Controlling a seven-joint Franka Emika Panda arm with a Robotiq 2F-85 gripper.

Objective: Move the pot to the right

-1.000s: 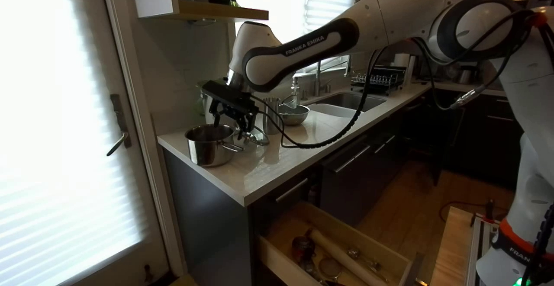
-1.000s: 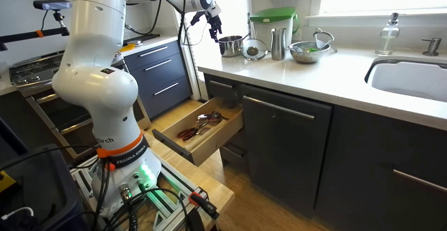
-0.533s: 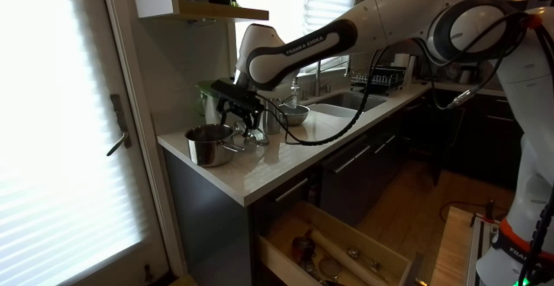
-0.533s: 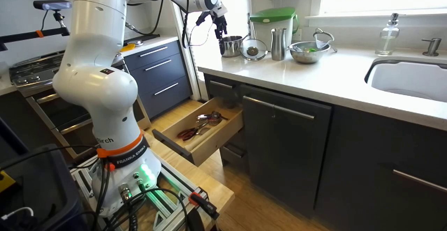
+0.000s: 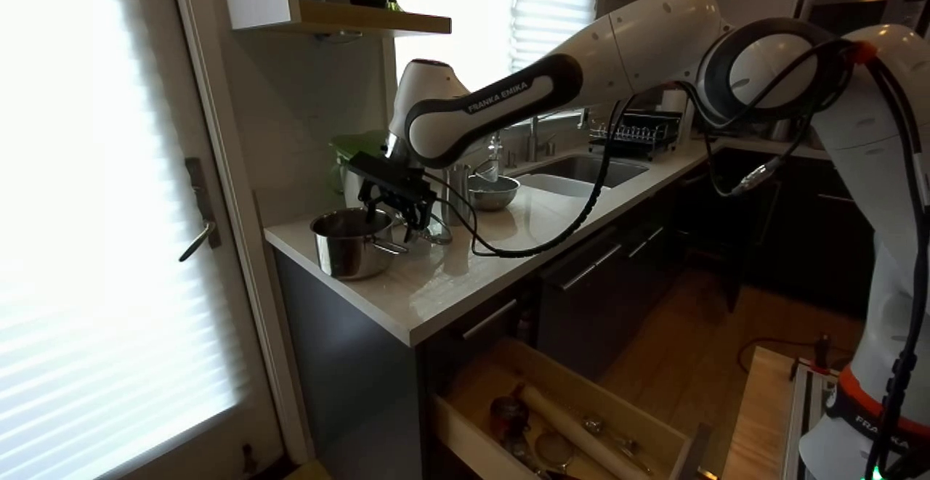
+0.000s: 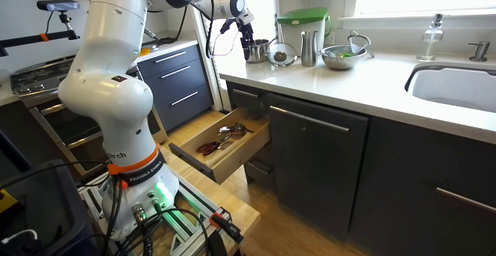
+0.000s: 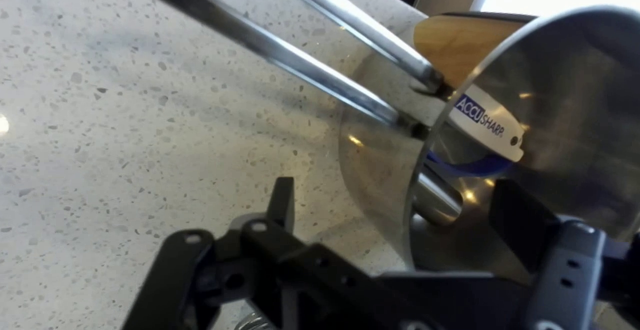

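The pot is a shiny steel cylinder with a wire-loop handle. It stands upright near the counter's end in both exterior views. In the wrist view the pot is at the right, its handle bars running to the upper left. A white ACCUSHARP tool and a round metal piece show within its rim. My gripper is open, with the pot's near rim between its fingers. One finger is over the pot's opening, the other outside its wall. In the exterior views the gripper is at the pot's handle side.
A glass lid leans beside the pot. A steel pitcher, a metal bowl and a green-lidded bin stand along the counter. An open drawer with utensils juts out below. The counter's end edge is close to the pot.
My gripper first moved toward the lid side, then came slightly back and down, so its fingers are lower at the pot's rim. The pot has not moved.
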